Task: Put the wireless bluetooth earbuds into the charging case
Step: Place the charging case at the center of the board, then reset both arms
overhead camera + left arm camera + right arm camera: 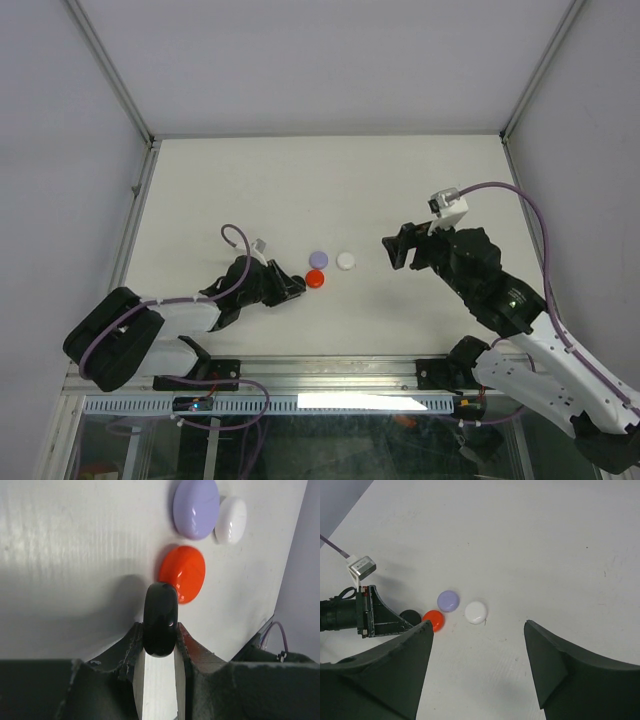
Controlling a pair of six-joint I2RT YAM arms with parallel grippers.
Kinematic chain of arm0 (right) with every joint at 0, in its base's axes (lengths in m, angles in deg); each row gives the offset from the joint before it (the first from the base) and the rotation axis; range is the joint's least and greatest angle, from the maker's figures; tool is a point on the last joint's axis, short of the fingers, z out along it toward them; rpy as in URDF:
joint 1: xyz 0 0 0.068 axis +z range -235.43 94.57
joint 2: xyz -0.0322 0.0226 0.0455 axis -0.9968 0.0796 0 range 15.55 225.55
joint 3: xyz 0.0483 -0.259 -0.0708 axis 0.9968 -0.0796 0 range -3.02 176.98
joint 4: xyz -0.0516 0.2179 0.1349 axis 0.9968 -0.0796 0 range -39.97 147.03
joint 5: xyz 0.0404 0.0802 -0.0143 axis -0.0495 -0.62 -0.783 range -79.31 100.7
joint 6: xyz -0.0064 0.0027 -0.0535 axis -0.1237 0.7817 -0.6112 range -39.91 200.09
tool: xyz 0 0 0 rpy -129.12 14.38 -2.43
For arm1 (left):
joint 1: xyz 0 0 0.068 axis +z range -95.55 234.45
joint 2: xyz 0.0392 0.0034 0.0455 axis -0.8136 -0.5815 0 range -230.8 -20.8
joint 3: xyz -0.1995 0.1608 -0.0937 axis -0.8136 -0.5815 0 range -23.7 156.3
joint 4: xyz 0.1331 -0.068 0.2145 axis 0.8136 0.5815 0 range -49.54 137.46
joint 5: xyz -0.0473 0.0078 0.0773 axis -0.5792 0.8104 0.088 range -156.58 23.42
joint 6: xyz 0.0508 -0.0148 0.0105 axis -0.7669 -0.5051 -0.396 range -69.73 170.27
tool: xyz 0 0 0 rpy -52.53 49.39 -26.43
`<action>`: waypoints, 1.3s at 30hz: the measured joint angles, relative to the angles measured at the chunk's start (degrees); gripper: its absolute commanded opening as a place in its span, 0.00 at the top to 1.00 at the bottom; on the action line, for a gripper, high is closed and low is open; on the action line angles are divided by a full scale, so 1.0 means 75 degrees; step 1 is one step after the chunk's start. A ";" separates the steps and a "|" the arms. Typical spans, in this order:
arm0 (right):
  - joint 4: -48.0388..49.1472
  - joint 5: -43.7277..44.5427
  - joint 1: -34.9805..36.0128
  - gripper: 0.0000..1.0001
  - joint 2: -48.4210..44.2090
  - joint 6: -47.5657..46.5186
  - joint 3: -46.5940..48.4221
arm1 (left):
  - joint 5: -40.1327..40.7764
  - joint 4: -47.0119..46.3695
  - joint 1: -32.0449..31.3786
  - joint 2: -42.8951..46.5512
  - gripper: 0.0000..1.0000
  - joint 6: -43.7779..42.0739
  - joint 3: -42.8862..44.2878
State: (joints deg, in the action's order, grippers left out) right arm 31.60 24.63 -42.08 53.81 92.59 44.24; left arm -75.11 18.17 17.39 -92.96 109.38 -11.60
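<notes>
Four small round closed cases lie mid-table. My left gripper (pixel 160 632) is shut on the black case (pixel 160 619), which is held flat, its round face up. Right beside it lies the orange case (pixel 182 573), then the lilac case (pixel 196 508) and the white case (pixel 231 520). In the top view the orange (pixel 316 279), lilac (pixel 319 259) and white (pixel 346 260) cases lie between the arms. My right gripper (pixel 398 247) is open and empty, held above the table right of the white case (pixel 475 612). No loose earbuds show.
The left gripper (pixel 380 620) lies low on the table at the left of the right wrist view, with the black case (pixel 410 615) at its tip. A metal rail (pixel 330 372) runs along the near edge. Grey walls enclose the white table (pixel 330 190).
</notes>
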 measured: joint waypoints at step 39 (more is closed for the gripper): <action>-0.1492 0.2769 0.0000 0.02 -0.1786 -0.0484 -0.0082 | 0.4045 0.7361 -0.0195 0.5237 0.01 -0.1125 0.3628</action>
State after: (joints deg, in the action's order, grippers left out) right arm 20.41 45.39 -42.08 40.41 88.96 43.63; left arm -44.77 73.38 15.92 -53.68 100.95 15.61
